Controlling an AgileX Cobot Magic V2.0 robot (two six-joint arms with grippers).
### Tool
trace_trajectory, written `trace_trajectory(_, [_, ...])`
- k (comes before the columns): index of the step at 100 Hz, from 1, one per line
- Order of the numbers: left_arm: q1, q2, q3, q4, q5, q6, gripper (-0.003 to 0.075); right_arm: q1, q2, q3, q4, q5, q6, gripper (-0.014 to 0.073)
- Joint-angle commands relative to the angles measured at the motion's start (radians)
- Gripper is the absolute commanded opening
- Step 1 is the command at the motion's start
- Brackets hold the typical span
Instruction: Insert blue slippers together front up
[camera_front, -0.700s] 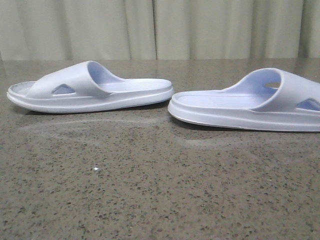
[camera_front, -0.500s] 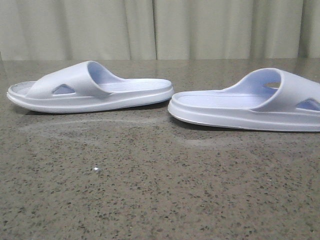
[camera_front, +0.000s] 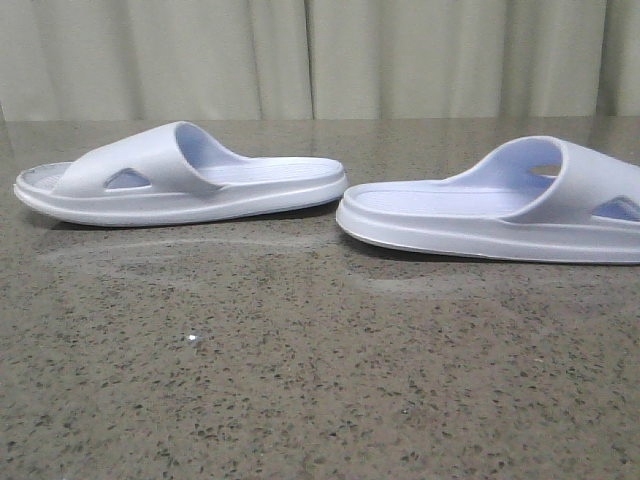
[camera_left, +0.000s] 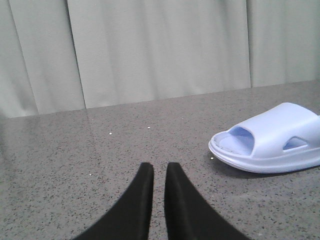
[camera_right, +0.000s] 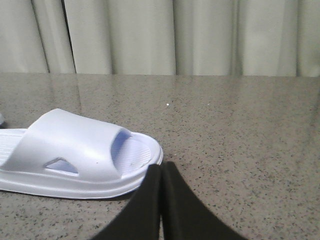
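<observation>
Nothing is done yet: 2 pale lavender-blue foam slide slippers, left one (camera_front: 190, 180) and right one (camera_front: 500, 210), are lying apart, heel to heel, on the speckled grey table (camera_front: 300, 380). Left gripper (camera_left: 159, 172) is sitting nearly closed and empty, right gripper (camera_right: 160, 172) pressed together, empty. Grasping and inserting are all remaining.

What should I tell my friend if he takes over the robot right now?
Left gripper: nearly shut, a thin gap shows, holding nothing.
Right gripper: shut, holding nothing.
Left slipper and right slipper lie apart, soles down on the table, heels facing each other.
Done: nothing, neither slipper is touched.
Left: pick them up and fit them together, fronts up.
</observation>
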Motion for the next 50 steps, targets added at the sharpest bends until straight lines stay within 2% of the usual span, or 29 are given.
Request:
trace_trajectory(1, [-0.007,-0.028,0.007,0.000,-0.084,-0.011,0.0016,-0.006,-0.020,0.021,0.000,-0.079,-0.005,-0.0107])
trace_trajectory(50, [-0.007,-0.028,0.007,0.000,-0.084,-0.011,0.0016,-0.006,-0.020,0.021,0.000,-0.089,-0.005,-0.0107])
